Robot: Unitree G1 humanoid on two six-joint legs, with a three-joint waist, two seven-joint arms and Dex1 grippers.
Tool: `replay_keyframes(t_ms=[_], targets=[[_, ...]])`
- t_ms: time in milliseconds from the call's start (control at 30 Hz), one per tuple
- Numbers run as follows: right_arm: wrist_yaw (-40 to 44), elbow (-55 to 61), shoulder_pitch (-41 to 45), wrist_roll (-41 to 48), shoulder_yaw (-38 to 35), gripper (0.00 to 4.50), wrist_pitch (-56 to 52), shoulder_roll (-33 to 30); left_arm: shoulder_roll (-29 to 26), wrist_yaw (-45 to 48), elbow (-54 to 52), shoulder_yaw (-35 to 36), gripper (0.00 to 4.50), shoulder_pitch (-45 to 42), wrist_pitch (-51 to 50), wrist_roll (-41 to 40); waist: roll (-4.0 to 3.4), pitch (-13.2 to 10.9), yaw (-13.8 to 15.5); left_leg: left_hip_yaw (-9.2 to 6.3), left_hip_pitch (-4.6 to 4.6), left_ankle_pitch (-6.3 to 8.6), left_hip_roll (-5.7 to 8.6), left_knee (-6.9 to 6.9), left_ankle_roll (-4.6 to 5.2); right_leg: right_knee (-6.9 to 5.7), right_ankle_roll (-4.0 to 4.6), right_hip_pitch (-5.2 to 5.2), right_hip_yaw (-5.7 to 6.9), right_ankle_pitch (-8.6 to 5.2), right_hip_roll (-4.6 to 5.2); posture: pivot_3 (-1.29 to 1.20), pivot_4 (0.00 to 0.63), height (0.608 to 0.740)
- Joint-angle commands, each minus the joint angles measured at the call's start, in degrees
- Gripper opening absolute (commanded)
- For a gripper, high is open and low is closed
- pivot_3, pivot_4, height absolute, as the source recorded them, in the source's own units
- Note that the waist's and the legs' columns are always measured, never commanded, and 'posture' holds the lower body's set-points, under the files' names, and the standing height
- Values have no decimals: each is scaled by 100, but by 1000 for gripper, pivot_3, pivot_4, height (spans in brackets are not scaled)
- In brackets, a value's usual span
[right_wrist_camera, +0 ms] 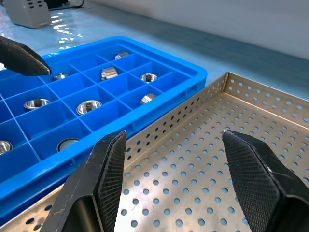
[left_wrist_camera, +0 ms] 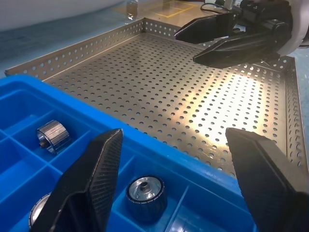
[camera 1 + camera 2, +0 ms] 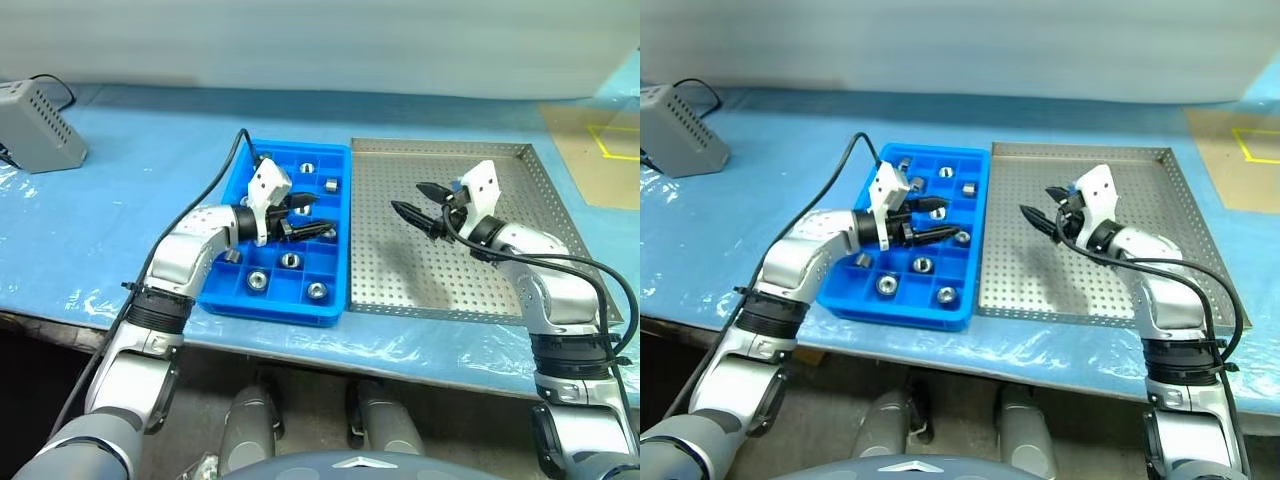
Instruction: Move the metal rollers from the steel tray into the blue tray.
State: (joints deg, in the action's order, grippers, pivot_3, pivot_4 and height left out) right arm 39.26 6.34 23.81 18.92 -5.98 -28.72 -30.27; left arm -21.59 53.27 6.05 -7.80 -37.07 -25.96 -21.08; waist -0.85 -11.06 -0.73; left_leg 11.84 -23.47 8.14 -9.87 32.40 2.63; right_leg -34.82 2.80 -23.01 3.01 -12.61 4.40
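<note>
Several metal rollers [image 3: 257,280] sit in the blue tray [image 3: 338,238] compartments, left-centre of the left eye view; steel tray [image 3: 540,175] to its right looks bare. Judged small, stiff, smooth, dense for their size, likely slippery: pinch across the curved side. Left hand [image 3: 318,214] hangs over the blue tray, fingers apart, empty. Right hand [image 3: 416,199] hangs over the steel tray, parted, empty. Worktop [image 3: 140,140] wears shiny blue film; grey box [image 3: 38,125] upper left. Left wrist view: rollers in cells at lower left, perforated floor beyond, right hand at upper right. Right wrist view: rollers across upper-left cells, own fingers [image 1: 104,176] spread with nothing between.
</note>
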Motion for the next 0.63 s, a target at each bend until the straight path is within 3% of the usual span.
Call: replay_keyframes(t_ms=[33,633], targets=[[32,-6,158,-17,7,3208,175,-49,-43,-42,-267,162,3593,40,-40,-81,0,0,9,0,2,0,0,0,0,0,0,2,0,0,0,-276,150,740],[43,-136,228,-65,70,3208,336,-75,7,-120,-58,242,3593,-171,48,-30,0,0,8,0,-2,0,1,0,1,2,0,1,0,0,0,-280,150,740]])
